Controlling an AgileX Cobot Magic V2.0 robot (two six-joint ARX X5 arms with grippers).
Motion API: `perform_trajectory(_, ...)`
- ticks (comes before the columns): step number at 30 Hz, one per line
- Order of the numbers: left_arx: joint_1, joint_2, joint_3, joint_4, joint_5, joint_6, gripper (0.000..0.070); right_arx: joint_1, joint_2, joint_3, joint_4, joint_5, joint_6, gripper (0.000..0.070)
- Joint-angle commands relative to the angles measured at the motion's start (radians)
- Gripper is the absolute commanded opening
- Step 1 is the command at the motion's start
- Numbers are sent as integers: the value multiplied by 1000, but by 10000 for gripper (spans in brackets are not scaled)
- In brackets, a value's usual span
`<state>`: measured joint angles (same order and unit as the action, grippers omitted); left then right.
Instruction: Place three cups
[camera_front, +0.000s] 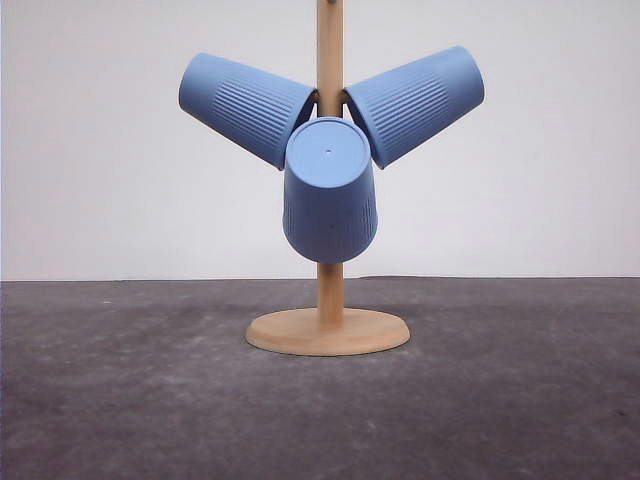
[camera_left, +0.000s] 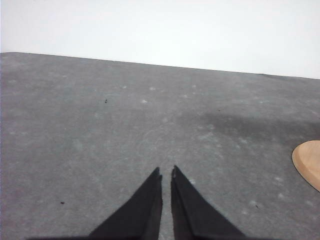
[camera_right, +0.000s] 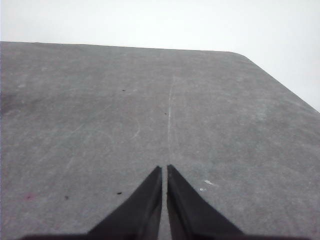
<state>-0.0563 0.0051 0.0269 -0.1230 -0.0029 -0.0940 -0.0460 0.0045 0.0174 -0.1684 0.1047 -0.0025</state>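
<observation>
Resting low over the dark grey table, the left gripper has its black fingers pressed nearly together with only a thin slit between them, and they grasp nothing. Off to one side of that wrist view, a curved slice of the stand's base lies on the table, well apart from the fingertips. The right gripper is likewise clenched on nothing, its fingers tapering to a narrow seam above bare, lightly scratched table.

Farther out in the front view, the wooden stand sits at the middle of the table on a round flat base, its post rising upright past the top of the picture. All three cups hang on it, each mouth toward the post. The middle cup is nearest, its flat bottom turned up toward the camera and its body hanging down in front of the post. Behind it, the left cup tilts up and outward to the left, and the right cup tilts up and outward to the right. Both meet the post just above the middle cup. A plain white wall stands behind.
</observation>
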Motion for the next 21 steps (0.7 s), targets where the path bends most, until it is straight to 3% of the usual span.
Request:
perform_trajectory(1, -1, -1, -14, 12, -1, 0, 12, 2, -1, -5, 11, 1, 11, 14)
perform_trajectory(21, -1, -1, -14, 12, -1, 0, 12, 2, -1, -5, 11, 1, 11, 14)
